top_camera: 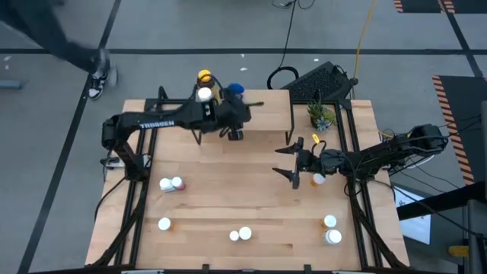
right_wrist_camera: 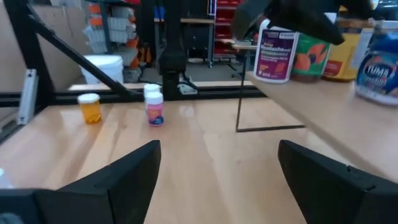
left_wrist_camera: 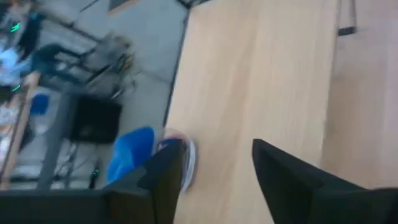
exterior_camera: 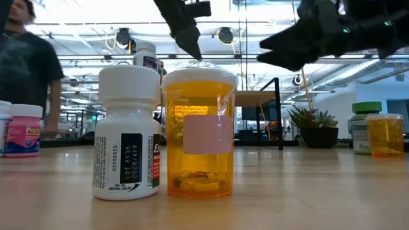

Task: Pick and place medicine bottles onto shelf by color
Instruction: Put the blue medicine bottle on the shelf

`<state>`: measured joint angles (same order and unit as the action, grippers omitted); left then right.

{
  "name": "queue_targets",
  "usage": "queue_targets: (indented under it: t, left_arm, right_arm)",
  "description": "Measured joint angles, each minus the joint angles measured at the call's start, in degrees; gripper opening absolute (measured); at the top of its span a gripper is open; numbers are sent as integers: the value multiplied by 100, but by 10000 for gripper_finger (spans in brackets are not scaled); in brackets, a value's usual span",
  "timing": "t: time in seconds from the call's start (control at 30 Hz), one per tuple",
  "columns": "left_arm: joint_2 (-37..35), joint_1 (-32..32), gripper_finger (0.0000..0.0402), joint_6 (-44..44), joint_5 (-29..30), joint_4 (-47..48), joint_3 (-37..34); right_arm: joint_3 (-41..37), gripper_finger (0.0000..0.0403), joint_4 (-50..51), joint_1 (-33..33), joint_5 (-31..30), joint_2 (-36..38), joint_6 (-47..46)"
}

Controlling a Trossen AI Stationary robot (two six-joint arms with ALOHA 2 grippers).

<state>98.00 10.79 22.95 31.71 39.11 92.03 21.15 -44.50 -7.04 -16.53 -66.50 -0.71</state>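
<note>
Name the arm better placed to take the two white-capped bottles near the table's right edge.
Right: the right tool, open, hovers nearer those bottles; the left tool is at the shelf.

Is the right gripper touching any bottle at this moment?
Apart. The right wrist view shows the right gripper open, with only bare tabletop between its fingers.

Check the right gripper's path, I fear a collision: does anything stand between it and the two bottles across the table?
Nothing visible: bare table lies between the open right gripper and the orange bottle and pink bottle; the shelf leg stands aside.
</note>
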Motion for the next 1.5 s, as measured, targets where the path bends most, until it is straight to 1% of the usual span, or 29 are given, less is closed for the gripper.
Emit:
queue_targets:
  t: [0.03, 0.1, 0.17, 0.23, 0.3, 0.43, 0.5, 0.6, 0.7, 0.77, 0.87, 1.03, 1.2, 1.33, 1.5]
  left_arm:
    - [-65, -94, 179, -203, 93, 141, -2]
    - [-219, -262, 158, -672, 69, 375, -7]
    - [-435, -374, 138, -1217, -151, 599, -31]
    - [-680, -504, 122, -1647, -262, 566, -277]
    - [-1025, -679, 108, -1860, -272, 216, -756]
    - [-1744, -1097, 92, -2045, -229, -909, -2059]
    - [-2045, -1245, 91, -2185, -167, -1545, -2812]
    - [-2350, -1469, 90, -2291, -153, -2790, -3871]
    - [-2389, -1652, 90, -2323, -168, -3972, -4690]
    - [-2385, -1705, 90, -2340, -161, -4413, -5095]
    - [-2350, -1714, 90, -2555, -162, -4820, -5544]
    - [-2346, -1687, 94, -2972, -160, -5029, -5987]
    - [-2343, -1683, 115, -3372, -160, -5003, -6187]
    - [-2343, -1663, 134, -3408, -155, -5033, -6247]
    - [-2343, -1608, 153, -3381, -145, -5174, -6247]
  right_arm:
    - [182, 309, 286, 42, 5, 0, 58]
    - [610, 296, 968, 137, 3, -24, 213]
    - [999, 282, 1503, 265, -4, -39, 411]
    - [1320, 269, 1699, 420, 4, -37, 657]
    - [1595, 258, 1835, 587, 14, -29, 1008]
    - [2190, 239, 2254, 1132, 153, -160, 1428]
    - [2534, 231, 2396, 1496, 372, -395, 1505]
    - [3171, 223, 2739, 2046, 825, -973, 1520]
    - [3829, 225, 3113, 2501, 1185, -1560, 1611]
    - [4215, 233, 3258, 2754, 1311, -1889, 1672]
    - [4746, 255, 3391, 3131, 1765, -2351, 1652]
    - [5393, 301, 3620, 3689, 2572, -2992, 1488]
    - [5691, 334, 3630, 4114, 3057, -3453, 1364]
    - [5769, 342, 3571, 4354, 3493, -3767, 1190]
    - [5796, 329, 3384, 4444, 3619, -4115, 1165]
